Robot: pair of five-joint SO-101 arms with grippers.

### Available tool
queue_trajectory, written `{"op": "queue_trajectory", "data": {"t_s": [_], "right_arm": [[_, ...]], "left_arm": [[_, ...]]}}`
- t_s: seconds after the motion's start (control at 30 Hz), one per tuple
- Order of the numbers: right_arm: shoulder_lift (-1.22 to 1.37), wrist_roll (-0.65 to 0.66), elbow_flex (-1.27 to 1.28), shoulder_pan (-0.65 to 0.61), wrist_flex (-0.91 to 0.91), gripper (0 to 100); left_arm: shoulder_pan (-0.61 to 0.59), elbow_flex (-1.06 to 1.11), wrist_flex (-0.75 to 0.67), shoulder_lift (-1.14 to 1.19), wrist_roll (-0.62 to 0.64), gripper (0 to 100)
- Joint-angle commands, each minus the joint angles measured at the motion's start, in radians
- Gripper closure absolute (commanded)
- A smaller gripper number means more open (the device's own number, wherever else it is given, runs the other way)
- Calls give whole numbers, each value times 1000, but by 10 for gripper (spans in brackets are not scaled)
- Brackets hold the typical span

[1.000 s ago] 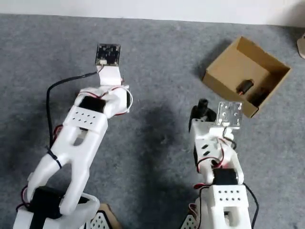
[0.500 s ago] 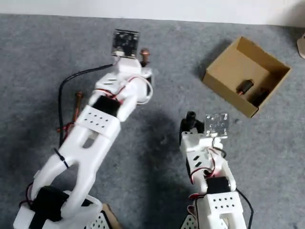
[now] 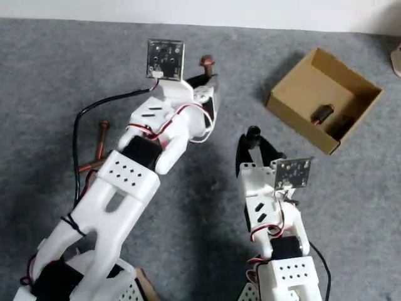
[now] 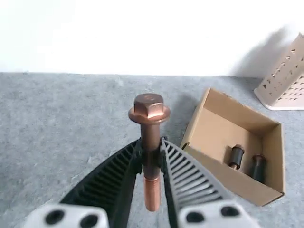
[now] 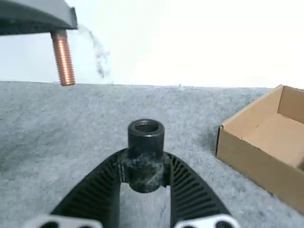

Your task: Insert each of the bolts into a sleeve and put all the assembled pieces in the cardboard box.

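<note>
My left gripper (image 4: 151,164) is shut on a copper bolt (image 4: 149,137), held upright with its hex head up; from above the bolt's head (image 3: 205,61) shows past the left gripper (image 3: 207,81). My right gripper (image 5: 145,166) is shut on a black sleeve (image 5: 145,152), its open bore facing up; from above that sleeve (image 3: 252,133) sits at the right gripper's tip (image 3: 254,145). The bolt's threaded end (image 5: 63,57) hangs above and to one side of the sleeve. The cardboard box (image 3: 322,100) holds two assembled pieces (image 4: 245,159).
Two more copper bolts (image 3: 100,145) lie on the grey carpet beside the left arm. A perforated beige holder (image 4: 285,78) stands past the box. A white wall borders the far edge of the carpet.
The left arm has lifted a bolt off the carpet and swung right toward the box side. The right arm has shifted slightly left, carrying the sleeve.
</note>
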Motion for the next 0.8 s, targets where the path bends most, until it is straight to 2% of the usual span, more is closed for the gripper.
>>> {"op": "queue_trajectory", "data": {"t_s": [0.0, 0.13, 0.33, 0.63, 0.77], "right_arm": [[-21, 17, 143, -56, -28, 994], [-18, 17, 143, -120, -27, 994], [-16, 17, 143, -120, -25, 994], [-15, 17, 143, -117, -25, 994], [-15, 17, 143, -94, -25, 994]], "left_arm": [[8, -107, -37, -53, -8, 994], [16, -145, -37, -47, -8, 994], [18, -140, -34, -47, -9, 994], [159, -22, -35, -58, -218, 994], [188, 44, -37, -58, -250, 994]]}}
